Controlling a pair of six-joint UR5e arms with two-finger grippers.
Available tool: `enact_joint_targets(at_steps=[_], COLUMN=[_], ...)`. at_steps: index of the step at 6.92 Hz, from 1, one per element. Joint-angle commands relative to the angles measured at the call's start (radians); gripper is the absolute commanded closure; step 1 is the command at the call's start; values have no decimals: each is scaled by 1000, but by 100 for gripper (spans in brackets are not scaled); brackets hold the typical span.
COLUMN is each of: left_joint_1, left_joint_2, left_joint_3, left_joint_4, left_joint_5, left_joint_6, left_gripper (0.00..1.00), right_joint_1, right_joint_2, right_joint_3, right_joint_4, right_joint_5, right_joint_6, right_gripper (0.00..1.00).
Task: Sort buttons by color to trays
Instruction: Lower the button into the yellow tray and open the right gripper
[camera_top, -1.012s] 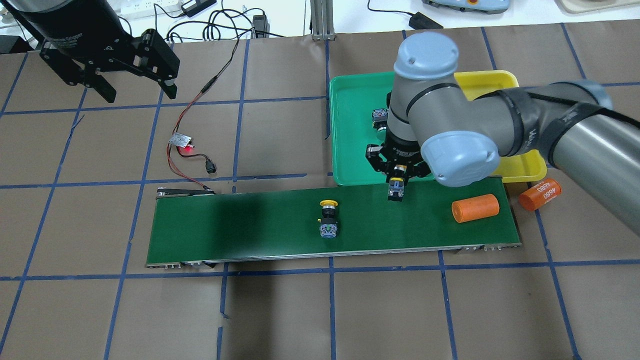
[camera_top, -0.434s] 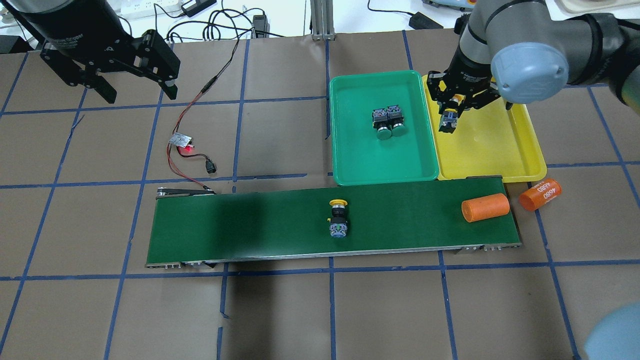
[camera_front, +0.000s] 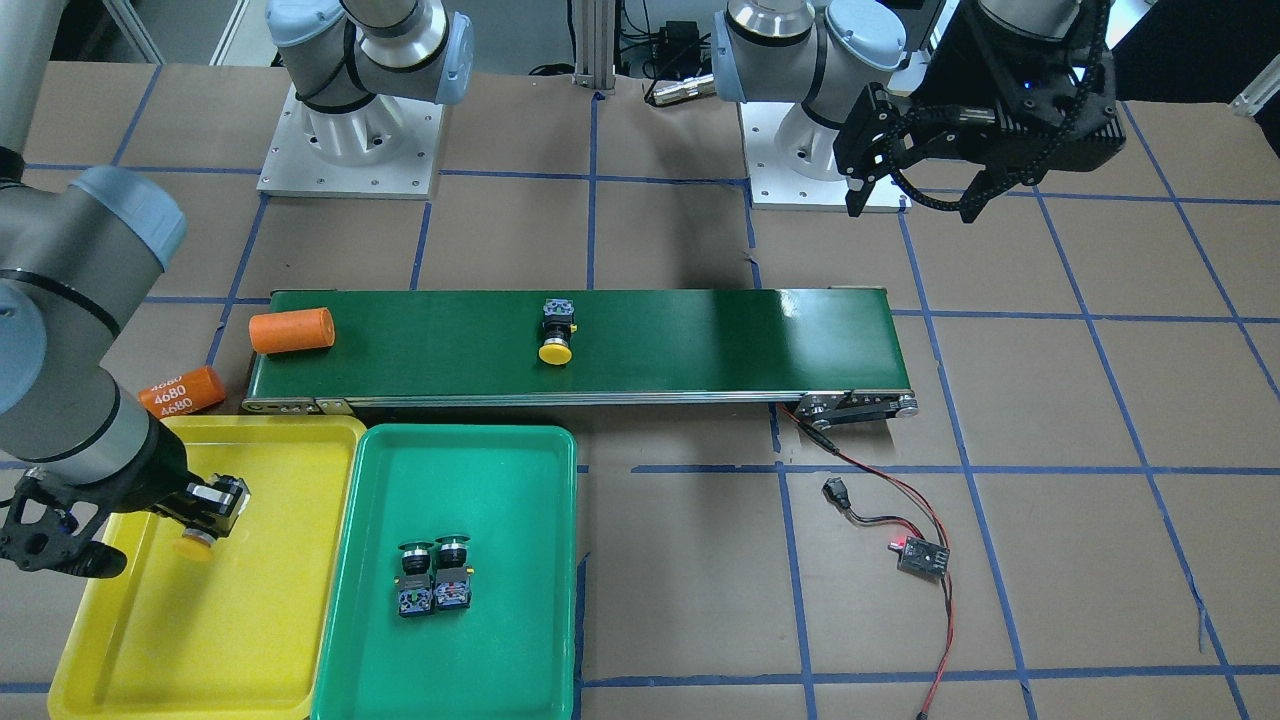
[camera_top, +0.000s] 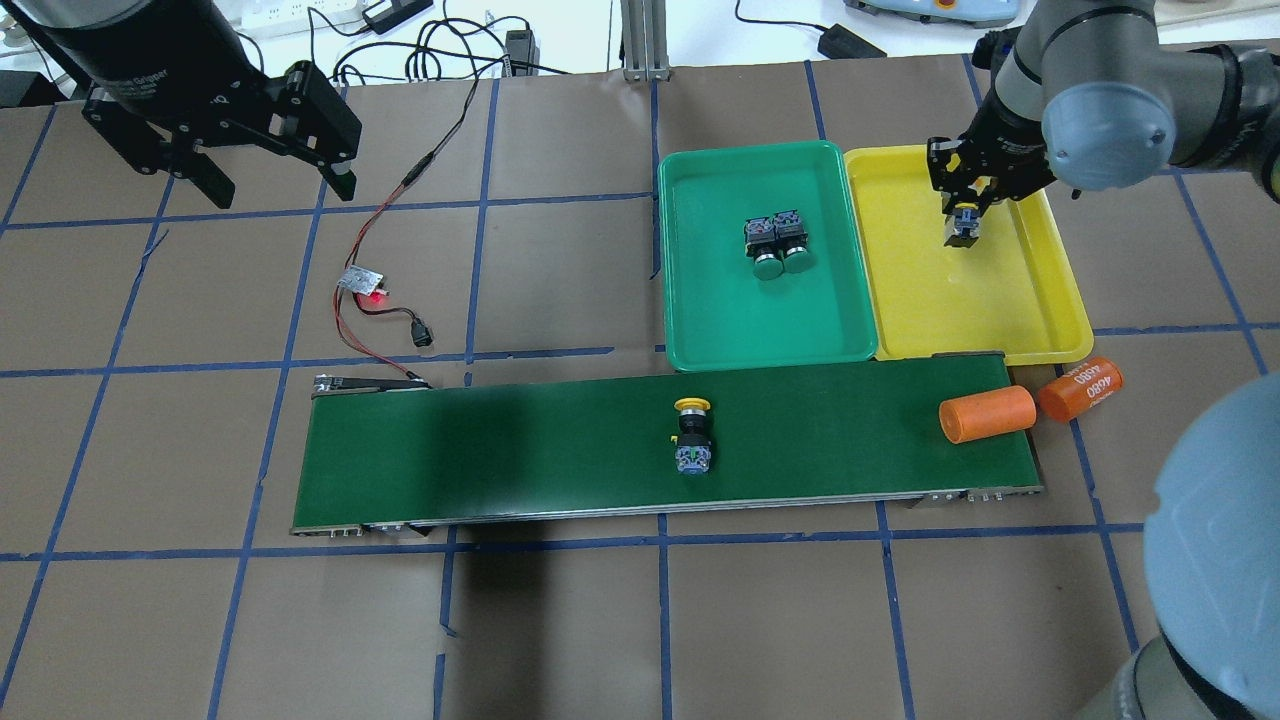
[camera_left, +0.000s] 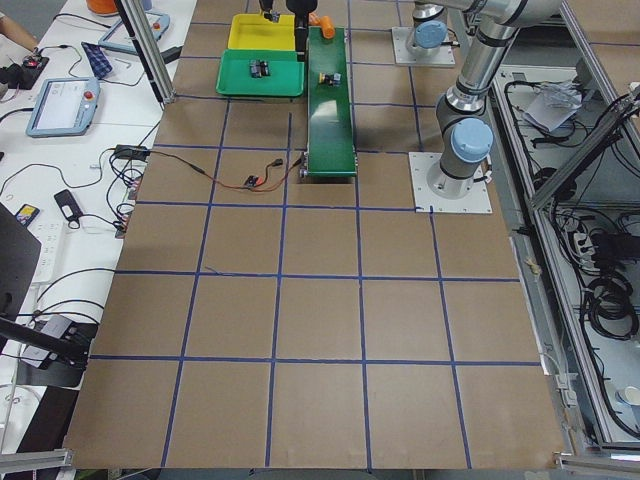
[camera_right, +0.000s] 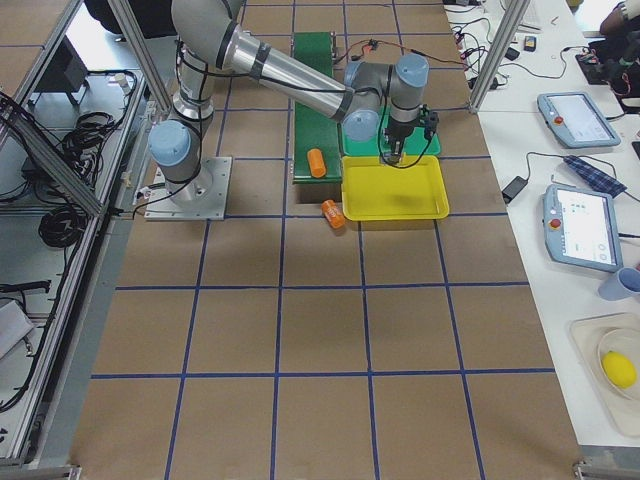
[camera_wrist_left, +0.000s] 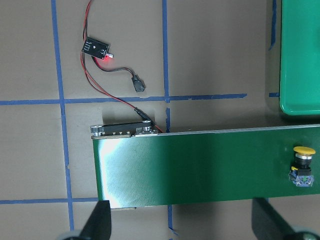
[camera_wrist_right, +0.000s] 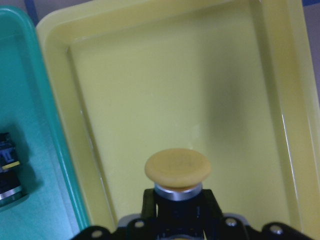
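right gripper (camera_top: 963, 212) clamped on yellow button (camera_wrist_right: 177, 167) over yellow tray (camera_top: 1000, 310), contact unclear | left gripper (camera_top: 272, 183) wide, idle | belt button (camera_top: 693, 440) waits on belt (camera_top: 500, 450) | risk: released high, it bounces over the rim toward green tray (camera_top: 720, 320)

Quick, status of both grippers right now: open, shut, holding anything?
Left gripper: open, holding nothing.
Right gripper: shut on a yellow-capped button, over the yellow tray.
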Motion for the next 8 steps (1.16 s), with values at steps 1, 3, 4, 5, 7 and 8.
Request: enact_joint_targets(at_steps=[1,3,4,5,7,8], left_joint_1=[0,0,0,0,0,0], left_joint_2=[1,4,1,3,3,4], left_joint_3=[-1,-3,-1,-3,-3,-3], left_joint_4=[0,2,2,2,2,2], left_joint_5=[0,-2,-2,-2,-2,0], left_joint_6=[0,0,0,0,0,0], left_gripper=[0,0,0,0,0,0], right_joint_1=[-19,-18,-15,-9,57,120], right_joint_2=[21,11,-30,-161,-367,-421], right_joint_3=[0,13,15,18,32,62], right_joint_4=[-3,3,30,202,403,414], right_joint_5=[0,0,8,12,14,16], right_joint_6=[-78,-76,-73,-73,-61,-32], right_gripper=[0,0,0,0,0,0])
